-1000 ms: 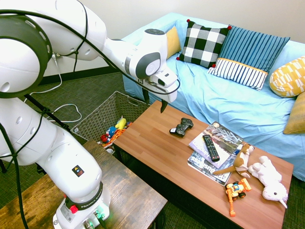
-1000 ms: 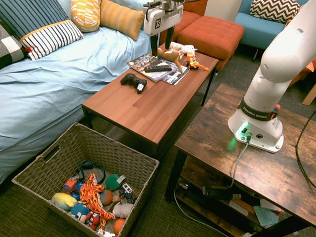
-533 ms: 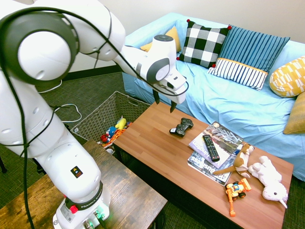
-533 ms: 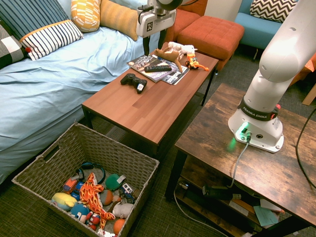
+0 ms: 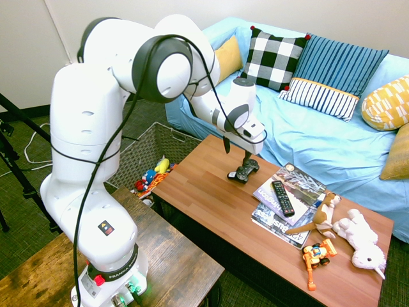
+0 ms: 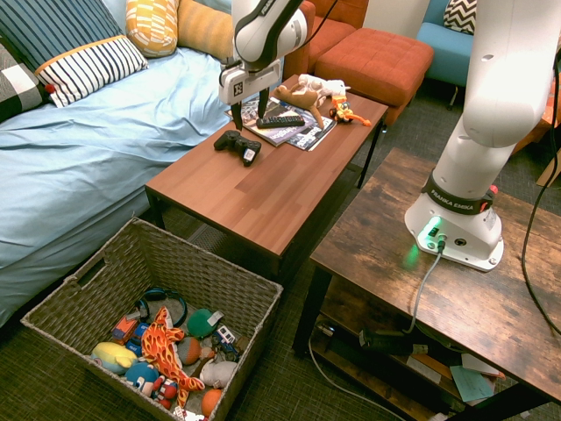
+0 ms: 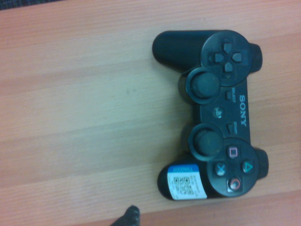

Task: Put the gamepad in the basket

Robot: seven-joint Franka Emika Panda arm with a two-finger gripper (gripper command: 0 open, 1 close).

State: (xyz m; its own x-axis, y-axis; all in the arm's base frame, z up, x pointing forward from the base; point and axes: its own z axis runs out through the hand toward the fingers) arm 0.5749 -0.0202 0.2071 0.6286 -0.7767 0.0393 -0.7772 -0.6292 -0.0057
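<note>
Your gripper [image 6: 251,116] has its jaws apart, above the gamepad [image 7: 218,113], which lies on the coffee table [image 6: 210,189]. The gamepad looks light, stiff, and somewhat slippery; I think you should take it across the narrow middle. Beside it are magazines [image 5: 266,219] with a remote [image 5: 283,198]; the basket's rim [image 6: 223,266] may catch a handle.

We see the room brightly and evenly lit, with pale glare on the sofa cover [image 5: 287,128] and darkness beneath the coffee table [image 6: 263,193]. Above that table, the close wrist view looks dimmer and slightly soft, its wood grain smeared.
</note>
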